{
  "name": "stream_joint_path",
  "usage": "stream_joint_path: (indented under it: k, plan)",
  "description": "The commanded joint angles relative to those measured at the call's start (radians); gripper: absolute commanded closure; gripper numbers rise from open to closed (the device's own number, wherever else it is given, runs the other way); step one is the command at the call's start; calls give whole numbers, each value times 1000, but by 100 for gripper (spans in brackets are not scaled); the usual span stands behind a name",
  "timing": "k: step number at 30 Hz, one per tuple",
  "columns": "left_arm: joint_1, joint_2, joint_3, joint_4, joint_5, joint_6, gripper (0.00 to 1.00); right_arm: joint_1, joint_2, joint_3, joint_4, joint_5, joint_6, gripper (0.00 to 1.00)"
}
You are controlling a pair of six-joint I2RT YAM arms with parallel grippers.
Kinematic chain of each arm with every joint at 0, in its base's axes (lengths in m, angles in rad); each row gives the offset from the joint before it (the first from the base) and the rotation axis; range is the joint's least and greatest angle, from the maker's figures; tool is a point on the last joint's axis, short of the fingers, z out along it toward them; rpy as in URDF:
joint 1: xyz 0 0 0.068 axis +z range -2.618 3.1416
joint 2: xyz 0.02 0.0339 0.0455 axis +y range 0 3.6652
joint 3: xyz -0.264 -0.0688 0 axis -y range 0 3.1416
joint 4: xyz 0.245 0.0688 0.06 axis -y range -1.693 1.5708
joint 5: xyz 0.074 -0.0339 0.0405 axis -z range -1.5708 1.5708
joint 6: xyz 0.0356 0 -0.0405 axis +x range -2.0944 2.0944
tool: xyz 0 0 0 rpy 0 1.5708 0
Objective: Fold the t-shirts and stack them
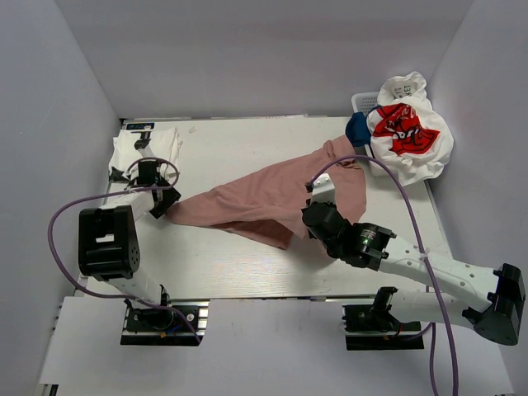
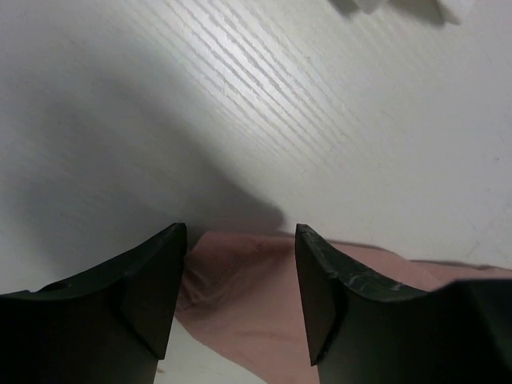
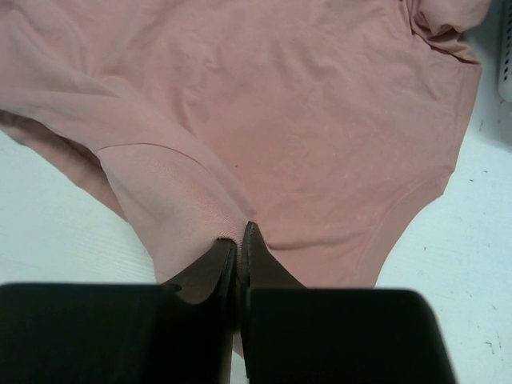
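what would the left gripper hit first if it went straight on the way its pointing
Probably the corner of the pink t-shirt lying inside the open left gripper, or the bare table just past it; depth is unclear.

I watched a white wood-grain tabletop point(image 1: 247, 144) run out ahead of the left gripper point(image 2: 240, 232), with a soft grey shadow point(image 2: 120, 160) lying just in front of its fingers. Plain pale grey walls point(image 1: 247, 49) closed the space beyond and to both sides. Ahead-right of the right gripper point(image 3: 238, 232) stood a white plastic slotted basket point(image 1: 360, 101). Lighting was even.
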Motion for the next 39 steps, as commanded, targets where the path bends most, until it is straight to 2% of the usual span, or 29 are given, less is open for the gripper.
stream_joint_path:
  k: [1,2,8,12,14,20,22,25,26,30,32,35,39]
  plan:
    - [-13,-37,-50,-76,31,-21,32,-20,5,46,35,34,0,100]
    - [-13,-52,-59,-104,8,-34,24,-21,5,45,38,27,1,100]
    - [-13,-194,-59,-249,-89,-71,17,-52,22,28,75,-7,-14,100]
    - [-22,-216,-108,-213,-66,-71,17,-64,21,19,95,-32,-25,100]
    - [-22,-184,-108,-187,-40,-59,22,-75,22,17,106,-46,-34,100]
    - [-51,-48,-87,-139,-41,-57,27,-98,24,8,118,-78,-52,100]
    - [-51,-18,-65,-139,-42,-57,36,-104,18,0,123,-82,-39,100]
    - [-51,8,-30,-139,-32,-57,97,-110,8,5,117,-64,-31,100]
    - [-60,8,-18,-139,-32,-57,100,-115,2,6,123,-50,-31,100]
    - [-60,-116,42,-151,-23,-19,100,-127,-28,49,138,17,-66,100]
    - [-60,-240,93,-161,-14,-10,100,-129,-33,92,131,75,-88,100]
    - [-60,-400,167,-191,-14,-10,100,-138,-61,178,120,129,-119,100]
    - [-60,-541,278,-233,-3,-10,100,-135,-45,404,111,68,-259,100]
